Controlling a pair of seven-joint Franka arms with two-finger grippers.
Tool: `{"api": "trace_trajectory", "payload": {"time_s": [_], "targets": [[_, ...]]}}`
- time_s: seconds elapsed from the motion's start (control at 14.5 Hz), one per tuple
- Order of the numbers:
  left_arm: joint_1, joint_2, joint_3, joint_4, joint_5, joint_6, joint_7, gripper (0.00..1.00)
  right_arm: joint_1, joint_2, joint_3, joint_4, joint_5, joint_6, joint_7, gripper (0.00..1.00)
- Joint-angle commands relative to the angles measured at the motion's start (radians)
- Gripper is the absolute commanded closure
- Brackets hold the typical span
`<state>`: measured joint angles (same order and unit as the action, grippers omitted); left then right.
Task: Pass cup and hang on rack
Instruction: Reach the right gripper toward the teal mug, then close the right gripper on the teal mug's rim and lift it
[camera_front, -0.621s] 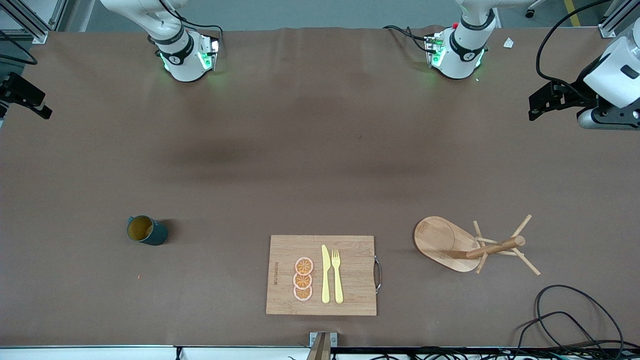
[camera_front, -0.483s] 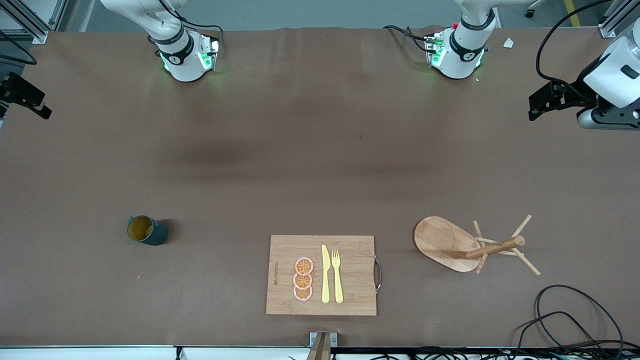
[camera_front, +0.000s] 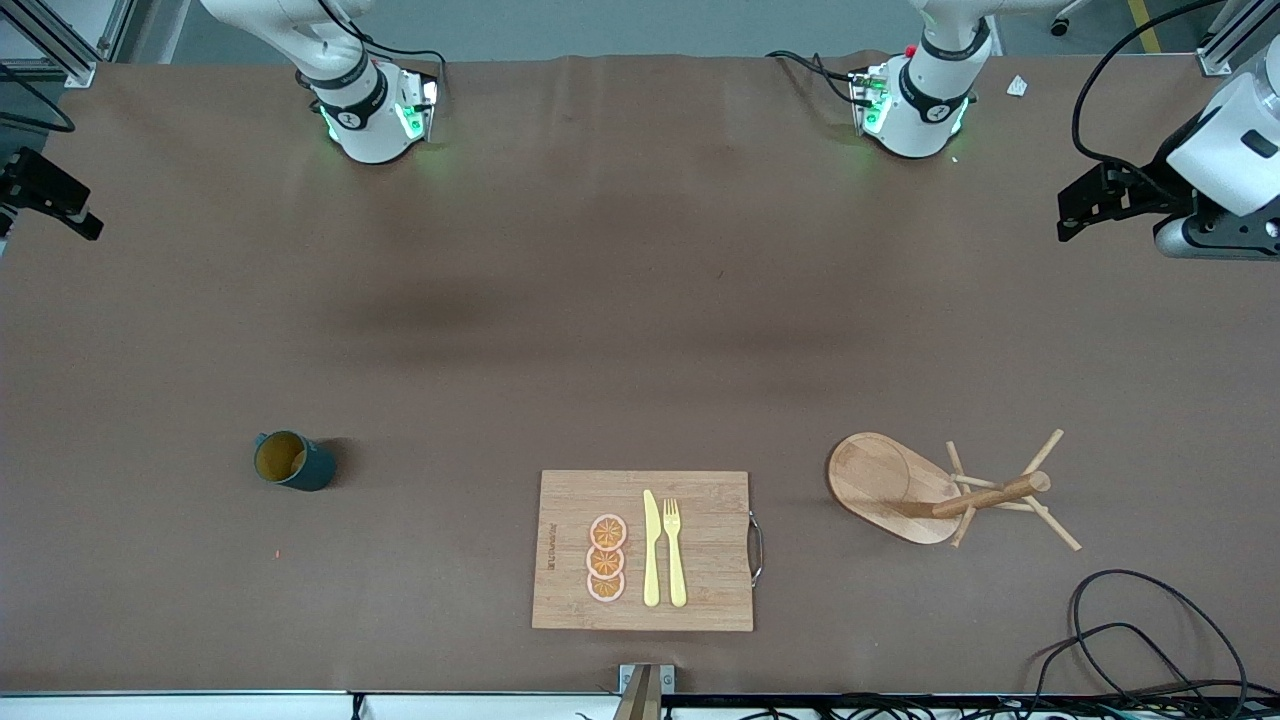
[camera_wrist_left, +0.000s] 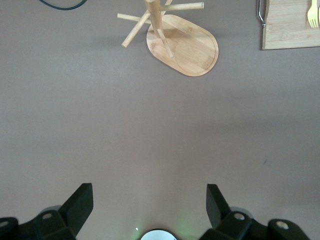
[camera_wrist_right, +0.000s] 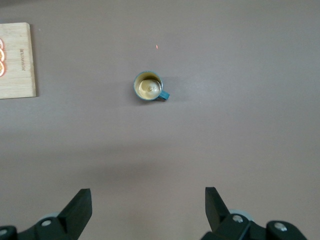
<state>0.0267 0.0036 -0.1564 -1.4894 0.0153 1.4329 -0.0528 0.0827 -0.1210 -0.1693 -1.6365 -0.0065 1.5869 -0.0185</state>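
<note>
The cup (camera_front: 293, 461), dark teal with a tan inside, stands upright on the table toward the right arm's end. It also shows in the right wrist view (camera_wrist_right: 149, 87). The rack (camera_front: 940, 490), a light wooden mug tree on an oval base, stands toward the left arm's end. It also shows in the left wrist view (camera_wrist_left: 182, 45). My right gripper (camera_front: 70, 205) (camera_wrist_right: 148, 205) is open and empty, high over the table's edge, well away from the cup. My left gripper (camera_front: 1075, 210) (camera_wrist_left: 150, 200) is open and empty, high over the other edge, well away from the rack.
A bamboo cutting board (camera_front: 643, 550) with a yellow knife, a fork and orange slices lies between cup and rack, near the front edge. Black cables (camera_front: 1140, 630) loop on the table nearer to the camera than the rack.
</note>
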Motion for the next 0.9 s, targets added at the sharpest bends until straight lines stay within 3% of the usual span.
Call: {"api": "trace_trajectory", "payload": {"time_s": [0.0,0.21,0.41,0.62,0.83], "targets": [[0.001,0.013,-0.005,0.031,0.002,-0.020,0.014,0.00,-0.001,0.113,-0.006,0.007,-0.013,0.069,0.005,0.00],[0.001,0.013,-0.003,0.031,0.002,-0.020,0.021,0.00,0.012,0.289,-0.003,0.033,-0.003,0.140,0.012,0.00],[0.001,0.013,-0.005,0.031,0.000,-0.020,0.024,0.00,0.052,0.463,-0.001,0.060,0.045,0.338,0.025,0.00],[-0.001,0.013,-0.006,0.031,-0.001,-0.020,0.025,0.00,0.061,0.608,-0.001,0.060,0.147,0.523,0.023,0.00],[-0.001,0.019,-0.006,0.031,0.000,-0.020,0.027,0.00,0.062,0.722,-0.001,0.055,0.160,0.645,0.022,0.00]]}}
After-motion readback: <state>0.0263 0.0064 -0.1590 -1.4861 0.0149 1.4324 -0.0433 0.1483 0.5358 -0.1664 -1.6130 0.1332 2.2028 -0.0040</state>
